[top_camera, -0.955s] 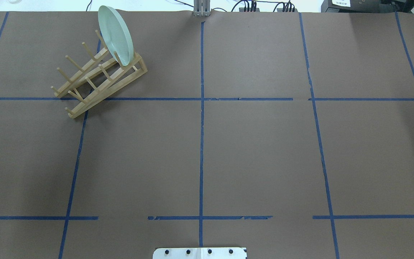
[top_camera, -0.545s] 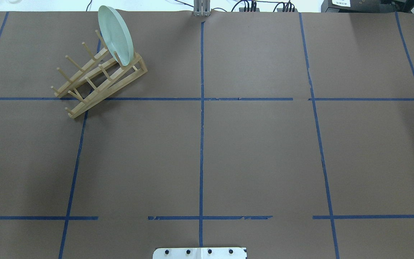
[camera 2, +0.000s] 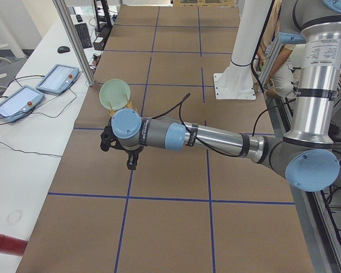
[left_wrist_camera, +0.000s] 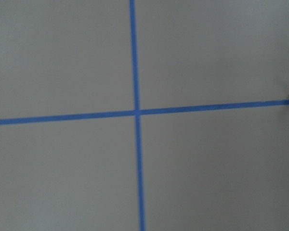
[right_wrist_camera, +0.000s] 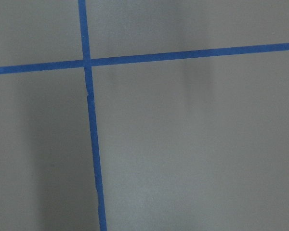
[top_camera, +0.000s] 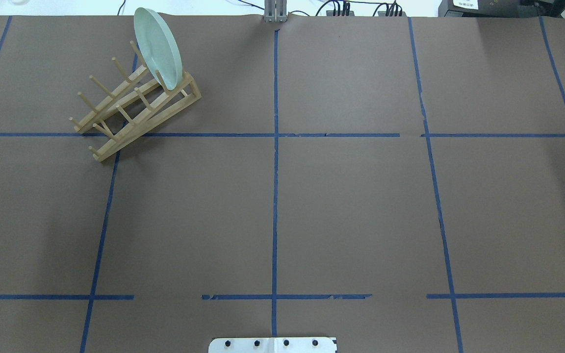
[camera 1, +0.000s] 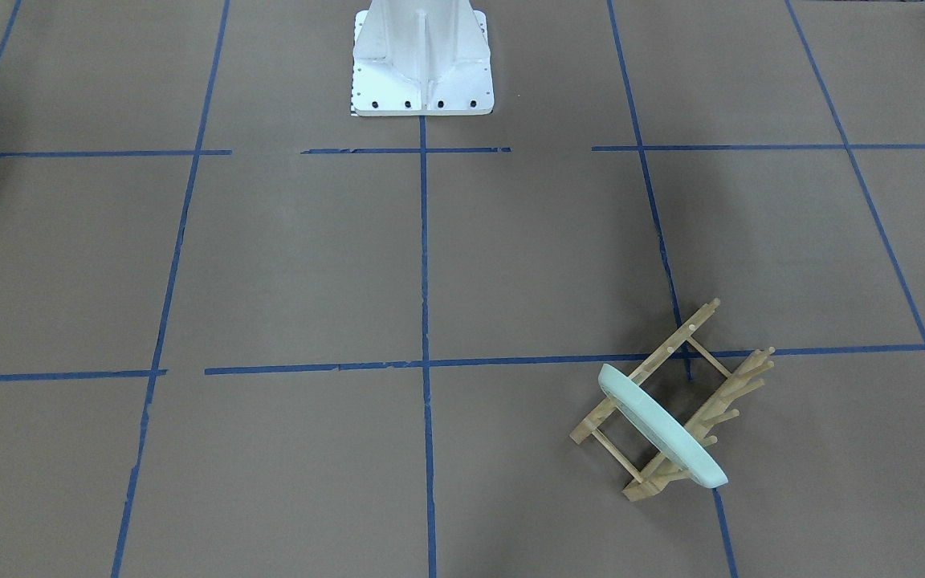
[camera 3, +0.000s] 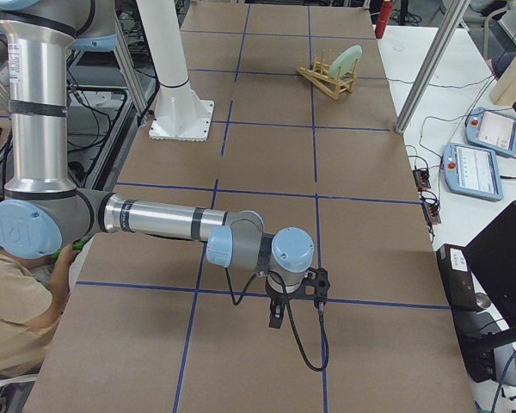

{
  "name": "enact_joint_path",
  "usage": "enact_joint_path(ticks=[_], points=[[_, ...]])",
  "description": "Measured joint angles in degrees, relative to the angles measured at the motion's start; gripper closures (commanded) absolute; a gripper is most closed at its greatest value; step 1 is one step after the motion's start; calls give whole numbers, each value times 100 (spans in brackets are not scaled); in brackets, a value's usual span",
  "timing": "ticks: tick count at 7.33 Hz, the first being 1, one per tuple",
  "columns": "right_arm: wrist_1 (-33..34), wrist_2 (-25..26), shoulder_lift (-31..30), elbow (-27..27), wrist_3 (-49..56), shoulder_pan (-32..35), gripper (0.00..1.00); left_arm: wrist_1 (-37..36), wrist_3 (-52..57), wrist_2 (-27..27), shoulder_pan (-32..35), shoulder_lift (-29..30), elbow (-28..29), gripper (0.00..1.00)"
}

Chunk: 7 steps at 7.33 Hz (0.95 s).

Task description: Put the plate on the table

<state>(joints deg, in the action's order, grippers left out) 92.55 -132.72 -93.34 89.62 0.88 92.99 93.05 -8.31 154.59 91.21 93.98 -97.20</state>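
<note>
The pale mint-green plate [top_camera: 157,49] stands on edge in the end slot of a light wooden dowel rack [top_camera: 130,108] at the table's far left; it also shows in the front view [camera 1: 659,425] and both side views [camera 2: 115,94] [camera 3: 346,60]. The brown table [top_camera: 351,206] carries a grid of blue tape. My left gripper [camera 2: 118,152] hangs above the table, short of the rack, seen only in the exterior left view. My right gripper [camera 3: 297,305] hangs over the table's right end, far from the plate. I cannot tell if either is open or shut. Both wrist views show only table and tape, but for a bit of the rack at the left one's right edge.
The white robot base [camera 1: 422,60] stands at the table's near middle edge. Tablets and cables [camera 2: 57,79] lie on the white bench beyond the far edge. A metal post [camera 2: 74,40] rises near the rack. A person [camera 3: 17,318] sits beside the robot.
</note>
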Motion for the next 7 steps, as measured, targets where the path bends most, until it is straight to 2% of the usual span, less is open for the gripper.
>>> enact_joint_path(ticks=[1,2,3,4,5,6,7], points=[[0,0,0,1,0,0,0,667,-735,291,-86,22,4,8],[0,0,0,3,0,0,0,1355,-1365,402,-205,96,69,26],[0,0,0,3,0,0,0,1953,-1844,440,-273,242,241,12],[0,0,-2,3,0,0,0,2482,-2334,447,-303,460,498,5],[0,0,-3,3,0,0,0,2912,-2999,440,-351,772,786,0],[0,0,-2,1,0,0,0,3307,-3713,290,-530,1074,984,0],[0,0,-1,0,0,0,0,3876,-4381,-247,-873,1251,1072,0]])
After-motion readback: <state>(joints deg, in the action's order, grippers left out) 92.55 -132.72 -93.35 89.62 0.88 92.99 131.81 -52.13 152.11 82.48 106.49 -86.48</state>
